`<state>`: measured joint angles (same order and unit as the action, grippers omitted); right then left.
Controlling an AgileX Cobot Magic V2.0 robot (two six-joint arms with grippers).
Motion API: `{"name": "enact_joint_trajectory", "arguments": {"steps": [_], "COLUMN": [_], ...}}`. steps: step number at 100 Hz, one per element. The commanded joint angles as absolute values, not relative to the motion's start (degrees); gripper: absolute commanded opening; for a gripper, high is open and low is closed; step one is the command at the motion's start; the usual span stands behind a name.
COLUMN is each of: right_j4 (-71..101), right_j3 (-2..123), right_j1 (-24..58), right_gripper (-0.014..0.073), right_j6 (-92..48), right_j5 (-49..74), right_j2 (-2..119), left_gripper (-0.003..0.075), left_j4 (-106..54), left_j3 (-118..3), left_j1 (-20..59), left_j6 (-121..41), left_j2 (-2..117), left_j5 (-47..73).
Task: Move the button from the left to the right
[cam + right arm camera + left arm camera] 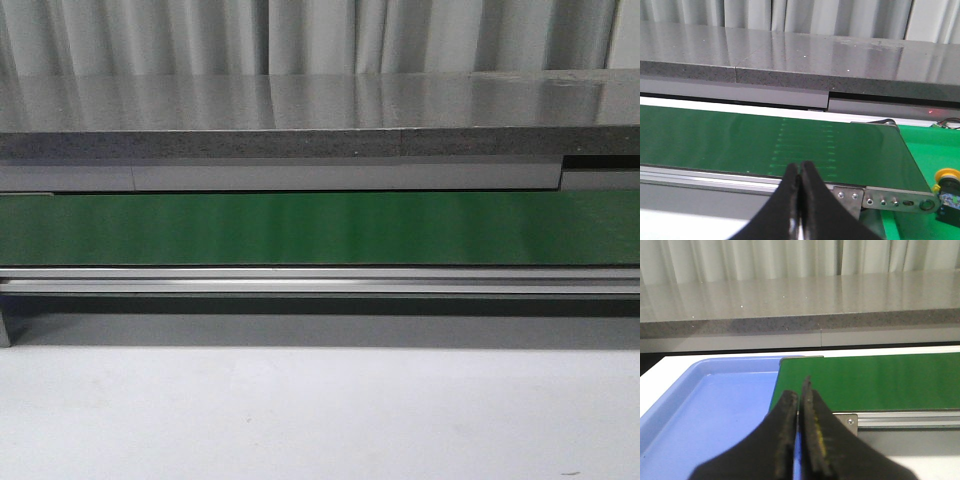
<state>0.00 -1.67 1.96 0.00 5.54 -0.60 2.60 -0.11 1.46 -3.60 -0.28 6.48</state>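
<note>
Both arms' fingers, left and right, are staying... no: are pressing closed, holding nothing; the yellow button is sitting past the green belt, at three o'clock.

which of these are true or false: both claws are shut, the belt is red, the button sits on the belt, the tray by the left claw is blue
1. Both claws are shut. True: the left claw and right claw each show their fingers pressed together, holding nothing.
2. The belt is red. False: the conveyor belt is green.
3. The button sits on the belt. False: the button, with its yellow cap, lies past the belt's end, on a green surface.
4. The tray by the left claw is blue. True: the tray is blue.
</note>
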Motion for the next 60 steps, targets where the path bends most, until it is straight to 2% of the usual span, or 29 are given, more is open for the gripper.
{"name": "enact_joint_trajectory", "arguments": {"steps": [1, 60], "right_j4": [-0.3, -0.3], "right_j3": [-1.7, -1.7], "right_j1": [2.0, 2.0], "right_gripper": [-0.0067, -0.0067], "right_j6": [0.0, 0.0], "right_j5": [0.6, 0.6], "right_j2": [-1.4, -1.4], "left_gripper": [0.0005, 0.0005], "left_j4": [2.6, 1.6], "left_j3": [1.7, 2.2], "left_j1": [1.9, 1.9], "left_j6": [-2.1, -1.5], "left_j2": [-2.3, -2.3], "left_j5": [0.0, -2.0]}}
